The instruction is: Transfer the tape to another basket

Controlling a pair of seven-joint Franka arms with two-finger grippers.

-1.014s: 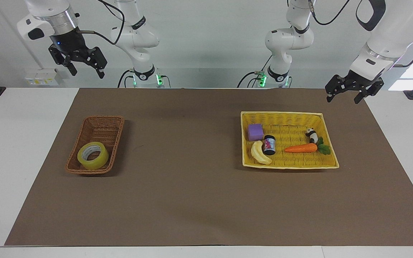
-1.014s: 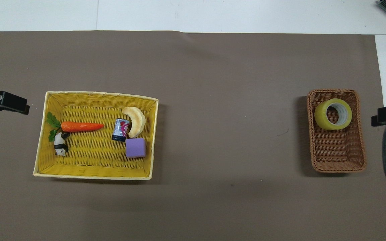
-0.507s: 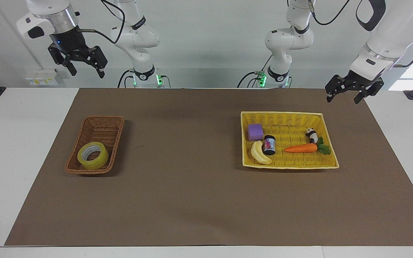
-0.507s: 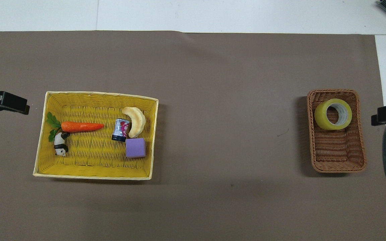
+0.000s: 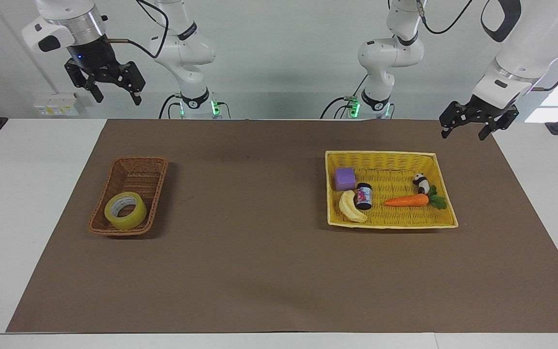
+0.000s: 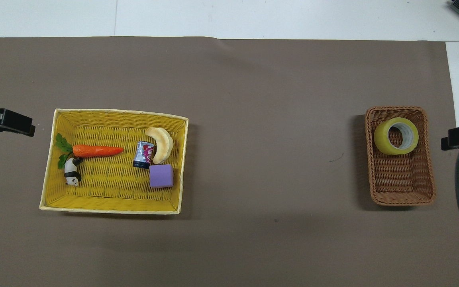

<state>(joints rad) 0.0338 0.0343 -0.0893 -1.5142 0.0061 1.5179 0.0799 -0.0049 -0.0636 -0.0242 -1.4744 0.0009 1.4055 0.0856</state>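
The tape [image 5: 125, 210] [image 6: 396, 136], a yellowish roll with a pale core, lies in the brown wicker basket [image 5: 136, 170] [image 6: 401, 189], at the basket's end farther from the robots. My right gripper [image 5: 116, 98] hangs open and empty, high over the table strip beside that basket, well clear of the tape. My left gripper [image 5: 463, 135] is open and empty too. It waits high over the mat beside the yellow basket [image 5: 390, 158] [image 6: 110, 205], toward the left arm's end of the table.
The yellow basket holds a carrot [image 5: 406, 200], a panda figure [image 5: 421, 183], a purple block [image 5: 345, 179], a small dark jar [image 5: 364, 196] and a banana [image 5: 351, 207]. A brown mat [image 5: 259, 252] covers the table between the two baskets.
My right gripper has stayed still over the last second. The left gripper, the tape and both baskets stay where they were.
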